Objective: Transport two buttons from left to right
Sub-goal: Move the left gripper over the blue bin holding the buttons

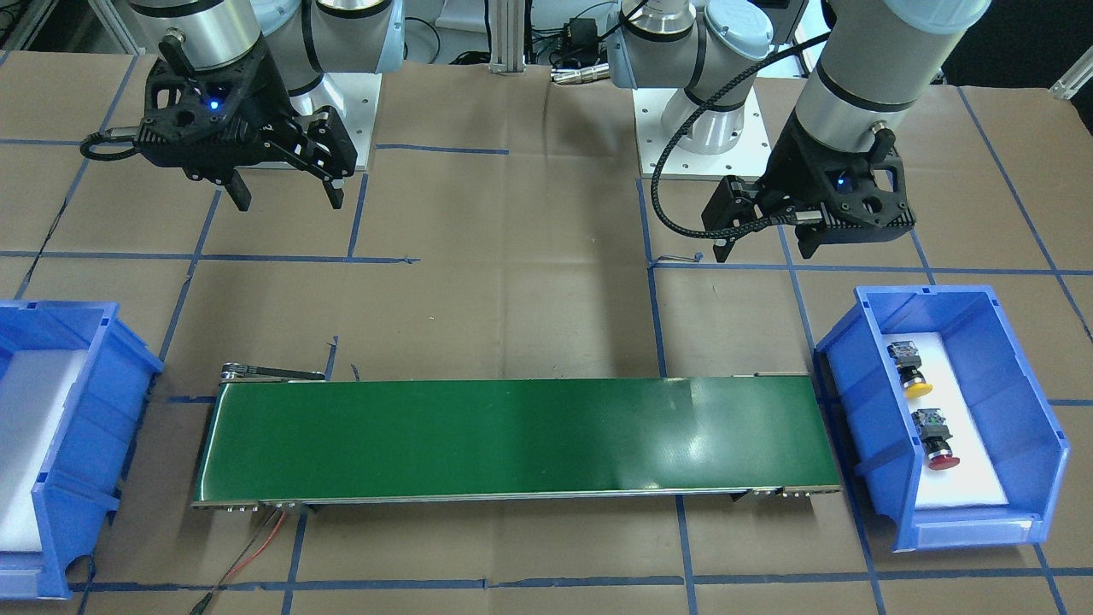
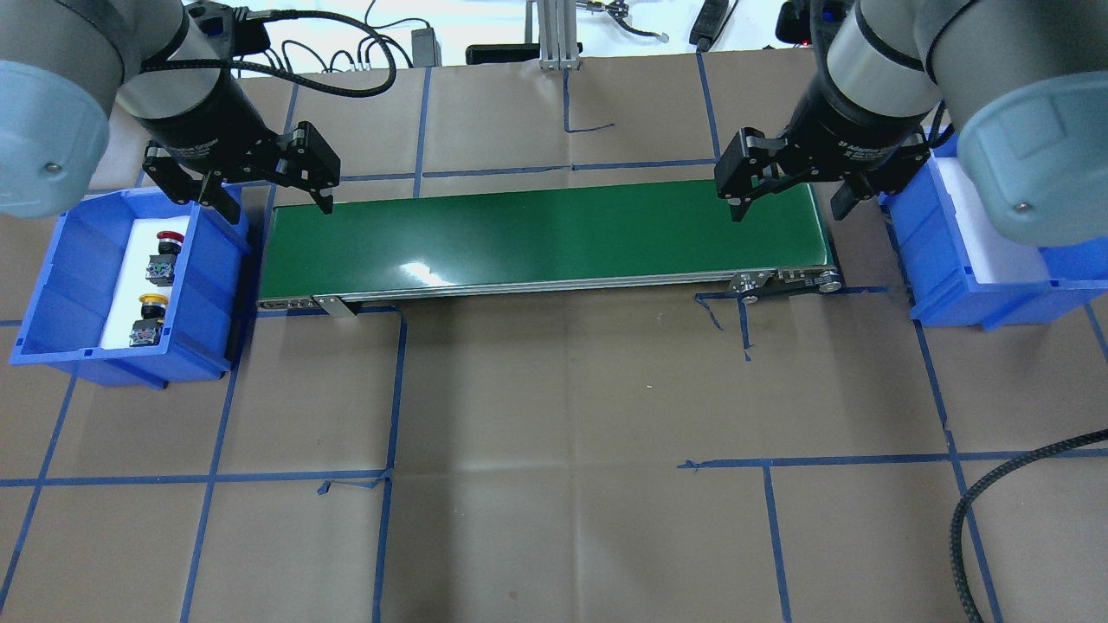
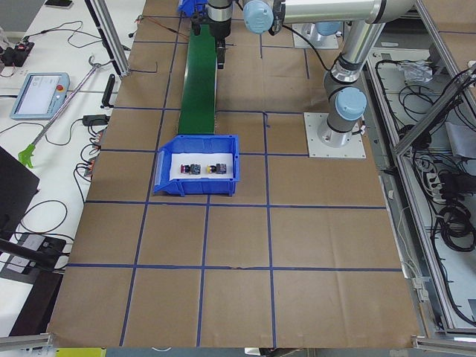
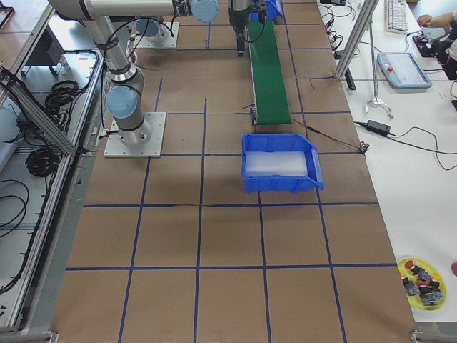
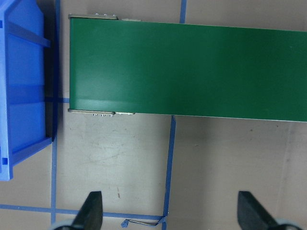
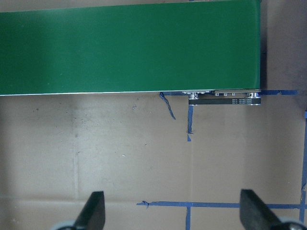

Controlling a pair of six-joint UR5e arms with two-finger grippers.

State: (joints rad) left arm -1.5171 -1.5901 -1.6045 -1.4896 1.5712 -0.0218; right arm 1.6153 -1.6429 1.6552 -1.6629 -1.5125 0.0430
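The yellow-capped button (image 2: 149,316) and the red-capped button (image 2: 164,247) lie on white foam in the blue left bin (image 2: 212,285). They also show in the front view, yellow (image 1: 914,374) and red (image 1: 938,444), and small in the exterior left view, yellow (image 3: 217,169) and red (image 3: 193,169). My left gripper (image 2: 268,186) is open and empty, above the table beside the green conveyor belt's left end, apart from the bin. My right gripper (image 2: 788,195) is open and empty above the table beside the belt's right end. Each wrist view shows two spread fingertips (image 5: 91,211) (image 6: 93,211) with nothing between them.
The green conveyor belt (image 2: 545,238) runs between the two bins. The blue right bin (image 2: 935,260) holds only white foam. Blue tape lines cross the brown table cover. A black cable (image 2: 995,493) lies at the near right. A yellow dish of parts (image 4: 421,280) sits on a side bench.
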